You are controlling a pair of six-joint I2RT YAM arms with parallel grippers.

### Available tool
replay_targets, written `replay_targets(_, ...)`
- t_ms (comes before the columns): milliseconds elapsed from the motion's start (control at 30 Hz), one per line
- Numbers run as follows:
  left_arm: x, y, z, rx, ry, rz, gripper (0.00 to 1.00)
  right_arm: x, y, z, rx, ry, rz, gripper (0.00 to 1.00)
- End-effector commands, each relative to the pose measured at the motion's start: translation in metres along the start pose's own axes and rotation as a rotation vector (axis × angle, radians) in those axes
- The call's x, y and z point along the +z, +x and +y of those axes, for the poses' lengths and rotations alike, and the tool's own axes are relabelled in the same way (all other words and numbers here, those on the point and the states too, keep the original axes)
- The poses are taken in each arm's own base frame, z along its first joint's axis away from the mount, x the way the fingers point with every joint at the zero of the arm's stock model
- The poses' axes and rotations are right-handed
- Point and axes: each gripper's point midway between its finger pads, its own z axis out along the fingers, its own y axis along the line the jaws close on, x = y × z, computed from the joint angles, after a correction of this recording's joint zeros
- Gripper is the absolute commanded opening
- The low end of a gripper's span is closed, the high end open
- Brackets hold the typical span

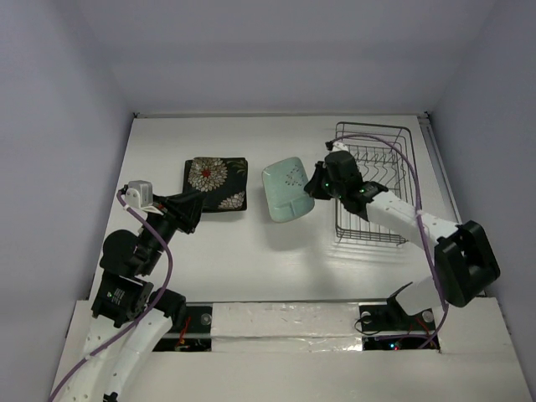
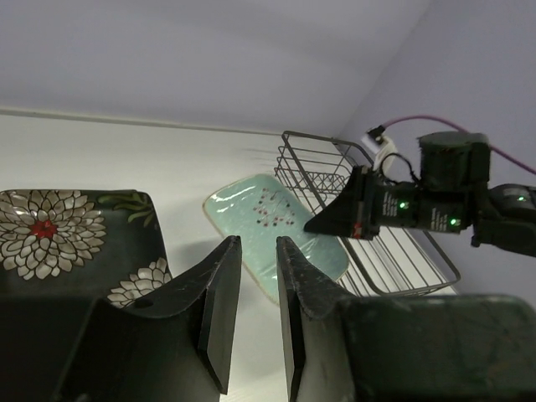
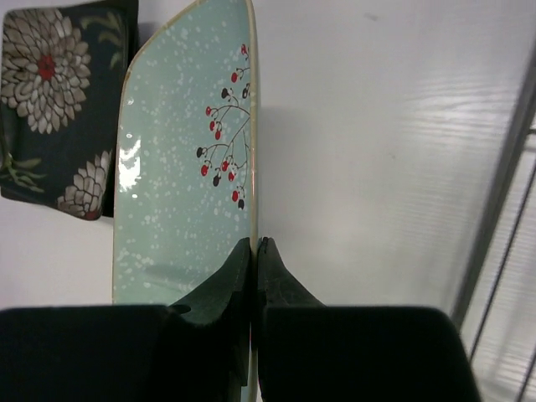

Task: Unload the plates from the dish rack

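Two plates out of the dark wire dish rack (image 1: 374, 125) at the table's (image 1: 251, 260) far-right corner: black flowered square plate (image 1: 216, 183), flat, mid-left; pale mint rectangular plate (image 1: 285, 191), rim pinched in right gripper (image 3: 254, 251), may slip from so thin a hold; left gripper (image 2: 255, 251) slightly parted, empty.

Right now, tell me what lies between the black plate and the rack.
The mint plate, its rim pinched by the right gripper. The top view shows it between the black plate and the rack.
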Motion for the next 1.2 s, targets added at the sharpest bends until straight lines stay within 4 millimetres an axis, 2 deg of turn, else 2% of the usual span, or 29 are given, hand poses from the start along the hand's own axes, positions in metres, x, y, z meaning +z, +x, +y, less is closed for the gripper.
replay_targets(0,0.002,-0.018,-0.006,0.009,0.013,-0.051,0.21,0.004,-0.04,0.055,0.061,-0.162,-0.189,0.0)
replay_targets(100,0.002,-0.018,-0.006,0.007,0.013,-0.051,0.21,0.022,-0.02,0.046,0.066,-0.109,-0.16,0.0)
replay_targets(200,0.003,-0.017,-0.005,0.01,0.007,-0.047,0.21,0.03,-0.005,0.047,0.082,-0.106,-0.139,0.0)
replay_targets(433,0.005,-0.014,-0.004,0.008,0.007,-0.035,0.23,0.039,0.021,0.019,0.085,-0.013,-0.104,0.0)
replay_targets(567,0.006,-0.014,-0.004,0.008,0.007,-0.035,0.24,0.044,0.048,0.003,0.094,0.006,-0.059,0.0)
replay_targets(700,0.007,-0.012,-0.003,0.009,0.004,-0.027,0.27,0.049,0.066,-0.01,0.103,0.033,-0.031,0.0)
replay_targets(800,0.01,-0.009,-0.002,0.009,0.002,-0.016,0.33,0.052,0.08,-0.019,0.098,0.056,0.004,0.11)
replay_targets(833,0.01,-0.009,-0.002,0.008,0.002,-0.016,0.35,0.052,0.083,-0.022,0.095,0.067,0.006,0.19)
replay_targets(900,0.01,-0.009,-0.002,0.008,0.003,-0.015,0.43,0.051,0.087,-0.029,0.087,0.093,0.013,0.26)
replay_targets(933,0.011,-0.008,-0.002,0.009,0.0,-0.011,0.45,0.051,0.087,-0.029,0.082,0.094,0.015,0.34)
replay_targets(1167,0.011,-0.009,0.004,0.015,-0.027,-0.014,0.65,0.047,0.089,-0.033,0.044,0.113,0.036,0.65)
